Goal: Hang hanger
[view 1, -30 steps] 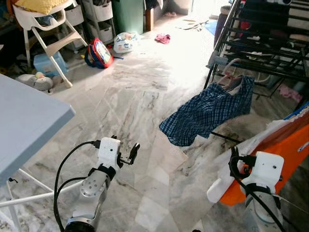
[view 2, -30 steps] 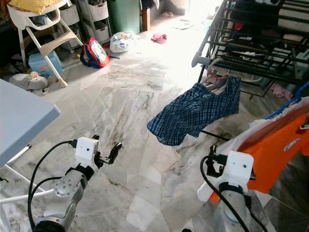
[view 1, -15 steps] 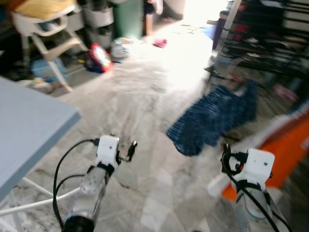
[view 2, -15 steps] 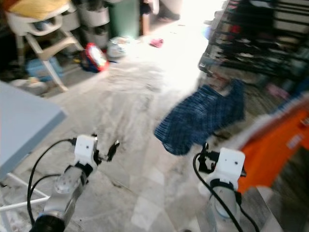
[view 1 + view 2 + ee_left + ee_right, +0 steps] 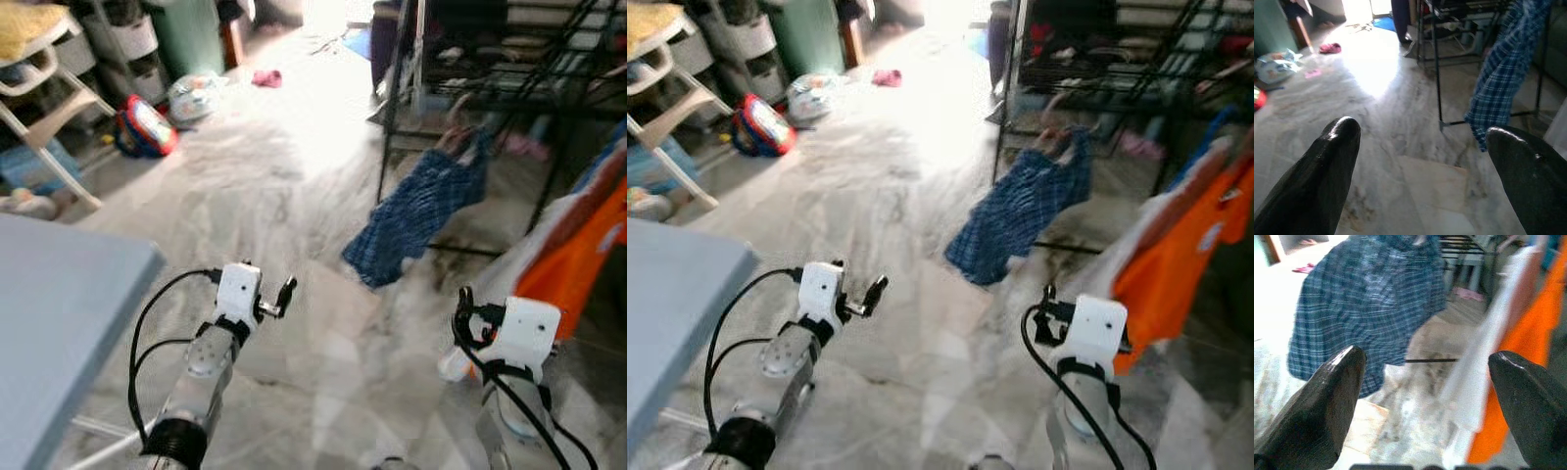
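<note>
Hanger [image 5: 456,140] with blue shirt [image 5: 416,211] already droops off the rack [image 5: 490,59]; you're approaching — both tools, left [image 5: 1420,166] and right [image 5: 1425,406], gape empty; close in first.

- The head's two eye views look forward and down over the marble floor [image 5: 294,186], from above both arms; the right eye sits slightly aside, so both share the blue plaid shirt [image 5: 416,211] and black drying rack [image 5: 470,69].
- The left wrist view looks low along the floor towards the rack's foot.
- The right wrist view faces the plaid shirt and orange garment [image 5: 1508,382] from close by.
</note>
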Robot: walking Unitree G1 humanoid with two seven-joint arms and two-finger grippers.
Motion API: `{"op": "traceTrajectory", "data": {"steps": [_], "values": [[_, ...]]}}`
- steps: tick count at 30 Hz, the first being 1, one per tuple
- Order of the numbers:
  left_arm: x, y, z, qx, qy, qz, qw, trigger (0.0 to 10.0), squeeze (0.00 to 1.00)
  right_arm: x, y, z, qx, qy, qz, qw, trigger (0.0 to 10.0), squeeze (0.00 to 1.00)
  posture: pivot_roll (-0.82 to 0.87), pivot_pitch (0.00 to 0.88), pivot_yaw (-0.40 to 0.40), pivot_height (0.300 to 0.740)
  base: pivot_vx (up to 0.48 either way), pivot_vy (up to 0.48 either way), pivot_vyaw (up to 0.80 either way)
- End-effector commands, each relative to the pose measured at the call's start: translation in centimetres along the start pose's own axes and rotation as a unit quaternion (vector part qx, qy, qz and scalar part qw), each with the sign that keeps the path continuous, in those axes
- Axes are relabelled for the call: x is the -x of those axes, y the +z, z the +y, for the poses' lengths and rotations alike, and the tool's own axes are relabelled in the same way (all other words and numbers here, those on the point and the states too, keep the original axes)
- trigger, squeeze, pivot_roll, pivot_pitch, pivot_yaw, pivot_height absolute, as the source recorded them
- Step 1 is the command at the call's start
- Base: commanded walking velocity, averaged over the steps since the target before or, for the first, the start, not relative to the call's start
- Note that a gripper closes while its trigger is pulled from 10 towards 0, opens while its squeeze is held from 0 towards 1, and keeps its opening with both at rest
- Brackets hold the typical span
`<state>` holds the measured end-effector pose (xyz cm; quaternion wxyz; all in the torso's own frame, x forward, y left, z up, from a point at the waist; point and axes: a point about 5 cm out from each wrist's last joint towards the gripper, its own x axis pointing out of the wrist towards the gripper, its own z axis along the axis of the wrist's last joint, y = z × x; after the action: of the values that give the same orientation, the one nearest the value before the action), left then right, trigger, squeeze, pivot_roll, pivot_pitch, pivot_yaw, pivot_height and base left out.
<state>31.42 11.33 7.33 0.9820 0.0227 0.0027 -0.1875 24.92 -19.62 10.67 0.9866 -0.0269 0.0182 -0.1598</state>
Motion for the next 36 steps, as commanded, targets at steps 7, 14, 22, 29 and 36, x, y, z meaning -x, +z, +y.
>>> {"op": "traceTrajectory", "data": {"steps": [7, 14, 22, 29, 36], "values": [[0.0, -0.2, -0.4, 0.009, -0.026, 0.000, 1.000, 10.0, 0.00, 0.0, -0.3, 0.0, 0.003, 0.000, 0.005, 1.000, 10.0, 0.00, -0.10, 0.177, 0.082, 0.740, 0.000, 0.000, 0.00], [0.6, -1.0, -1.3, 0.023, -0.038, 0.005, 0.999, 10.0, 0.00, -0.1, -0.4, 0.1, 0.006, 0.003, 0.008, 1.000, 10.0, 0.00, -0.10, 0.182, 0.081, 0.740, 0.000, 0.000, 0.00], [0.5, -0.9, -1.6, 0.028, -0.054, 0.002, 0.998, 10.0, 0.00, -0.1, -0.5, 0.1, 0.017, 0.001, 0.010, 1.000, 10.0, 0.00, -0.10, 0.186, 0.086, 0.740, 0.033, 0.000, -0.28], [0.8, -1.2, -1.8, 0.030, -0.064, 0.008, 0.997, 10.0, 0.00, 0.3, -1.0, -0.2, 0.016, -0.006, 0.018, 1.000, 10.0, 0.00, -0.10, 0.194, 0.094, 0.740, 0.268, 0.000, -0.56], [0.5, -1.2, -2.0, 0.031, -0.073, 0.009, 0.997, 10.0, 0.00, 0.4, -1.1, -0.4, 0.017, -0.011, 0.018, 1.000, 10.0, 0.00, -0.11, 0.187, 0.099, 0.740, 0.317, 0.000, -0.15]]}}
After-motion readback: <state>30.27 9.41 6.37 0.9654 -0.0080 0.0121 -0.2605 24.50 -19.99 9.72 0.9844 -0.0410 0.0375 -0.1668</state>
